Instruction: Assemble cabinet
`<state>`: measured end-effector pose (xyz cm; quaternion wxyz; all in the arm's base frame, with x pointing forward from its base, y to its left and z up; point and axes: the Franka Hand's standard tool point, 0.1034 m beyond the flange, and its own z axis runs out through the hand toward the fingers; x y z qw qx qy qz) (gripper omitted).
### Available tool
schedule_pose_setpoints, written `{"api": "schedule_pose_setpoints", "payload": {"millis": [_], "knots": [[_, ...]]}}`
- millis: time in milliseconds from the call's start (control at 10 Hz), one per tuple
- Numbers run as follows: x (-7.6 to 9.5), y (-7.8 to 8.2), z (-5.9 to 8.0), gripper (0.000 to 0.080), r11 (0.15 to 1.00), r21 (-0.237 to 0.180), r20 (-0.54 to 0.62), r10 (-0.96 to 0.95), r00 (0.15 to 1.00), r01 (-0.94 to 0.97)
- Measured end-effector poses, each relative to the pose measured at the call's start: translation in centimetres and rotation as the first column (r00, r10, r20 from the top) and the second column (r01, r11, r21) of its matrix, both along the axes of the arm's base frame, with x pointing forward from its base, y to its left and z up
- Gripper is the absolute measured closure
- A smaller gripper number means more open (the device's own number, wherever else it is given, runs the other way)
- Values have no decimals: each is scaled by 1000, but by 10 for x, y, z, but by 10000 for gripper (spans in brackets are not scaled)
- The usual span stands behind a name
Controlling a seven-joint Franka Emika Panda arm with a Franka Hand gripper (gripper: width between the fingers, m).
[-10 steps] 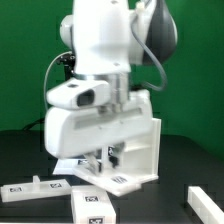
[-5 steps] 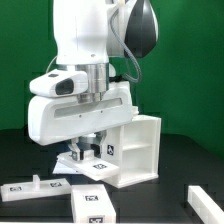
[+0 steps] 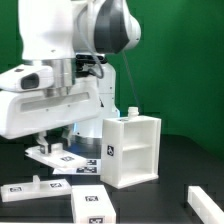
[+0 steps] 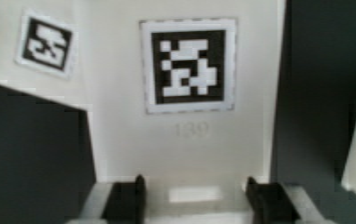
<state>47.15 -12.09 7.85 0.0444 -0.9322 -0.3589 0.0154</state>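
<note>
Standing upright on the black desk (image 3: 190,150), the cabinet (image 3: 131,150) is right of centre in the exterior view. It is white and boxy, with one tag on the panel facing the exterior view's left. Its open side shows an inner shelf and faces front-right.

The white arm (image 3: 60,45) fills the exterior view's left. Its lower end hangs low over the marker board (image 3: 62,157), which is held just beside the cabinet on the exterior view's left. From that view the fingertips are closed on the board's knob.

In the wrist view the hand (image 4: 196,197) has its two dark fingertips (image 4: 132,195) apart, with a white part clamped between them. Below them is a white tagged surface (image 4: 184,140) bearing two tags; which board it is can't be told.

Three loose white parts lie along the front of the desk, apart from the cabinet: a flat tagged piece (image 3: 35,187), a tagged block (image 3: 92,206) and a bar (image 3: 205,198). A green backdrop (image 3: 190,50) stands behind.
</note>
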Motion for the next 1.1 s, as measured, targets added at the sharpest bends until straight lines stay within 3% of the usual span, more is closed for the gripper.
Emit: {"api": "schedule_pose_setpoints", "payload": {"millis": [100, 200, 400, 500, 600, 800, 1100], "knots": [[-20, 0, -7, 540, 1000, 1, 5, 13, 1000, -13], [-29, 6, -10, 540, 1000, 6, -6, 7, 1000, -7], [-26, 4, -11, 540, 999, 7, -1, 46, 999, -46], [-29, 7, -16, 540, 987, 19, -3, 159, 987, -158], [-37, -5, -18, 540, 952, 44, -3, 304, 953, -303], [-59, -48, -29, 540, 874, 109, -6, 476, 879, -473], [-62, -54, -34, 540, 883, 115, -13, 459, 888, -455]]}}
